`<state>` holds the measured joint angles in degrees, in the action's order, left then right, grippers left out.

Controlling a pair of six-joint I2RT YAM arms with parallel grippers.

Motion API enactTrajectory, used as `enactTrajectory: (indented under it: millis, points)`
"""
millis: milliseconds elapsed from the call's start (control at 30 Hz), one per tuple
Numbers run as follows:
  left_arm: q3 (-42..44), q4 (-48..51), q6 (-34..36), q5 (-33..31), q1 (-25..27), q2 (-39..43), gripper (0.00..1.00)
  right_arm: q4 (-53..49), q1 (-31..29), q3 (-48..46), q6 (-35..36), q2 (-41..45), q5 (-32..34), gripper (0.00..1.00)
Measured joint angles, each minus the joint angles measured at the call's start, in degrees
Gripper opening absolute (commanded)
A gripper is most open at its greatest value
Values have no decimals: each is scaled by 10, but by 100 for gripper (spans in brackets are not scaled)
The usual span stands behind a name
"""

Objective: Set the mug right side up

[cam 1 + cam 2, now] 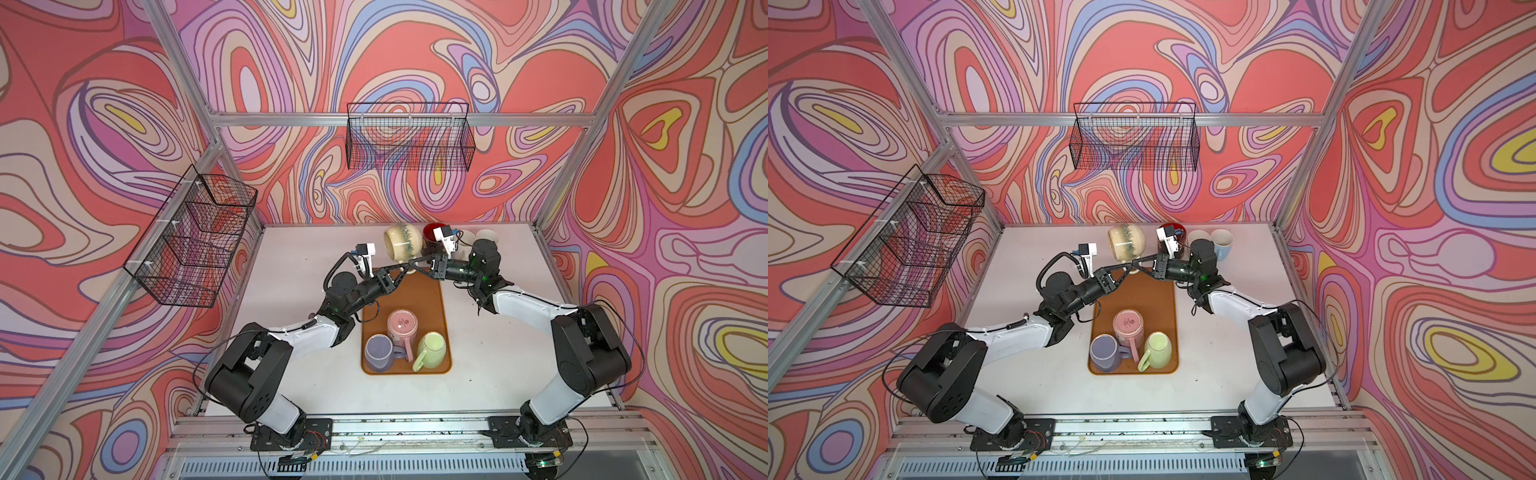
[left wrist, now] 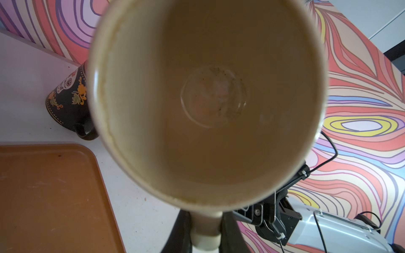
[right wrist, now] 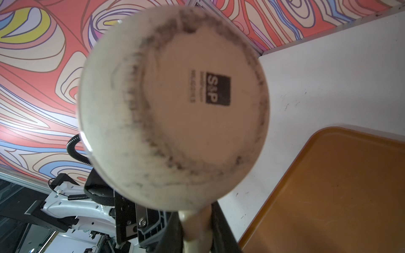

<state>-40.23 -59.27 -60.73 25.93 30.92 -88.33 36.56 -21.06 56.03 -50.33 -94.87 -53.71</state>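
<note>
Cream mug [image 1: 401,243] sideways, gripped: left pincer [image 2: 206,232], right pincer [image 3: 197,230].

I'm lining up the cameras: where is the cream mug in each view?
Both top views: cream mug, back centre, just past the brown tray.
Left wrist: fills the picture, open mouth facing the camera.
Right wrist: fills the picture, stamped base facing the camera.
Shared landmark: brown tray.
</note>
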Motion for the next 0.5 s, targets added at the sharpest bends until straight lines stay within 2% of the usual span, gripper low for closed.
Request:
enactTrajectory:
  millis: [333,433,500]
  points:
    - [0,-5,-3,2,-1,-6,0,-22,0,0,22,5,10,0]
    - [8,-4,-2,1,0,-3,0,-51,-1,1,41,11,10,16]
    - [14,-2,1,-2,1,1,0,-76,-2,5,58,14,11,21]
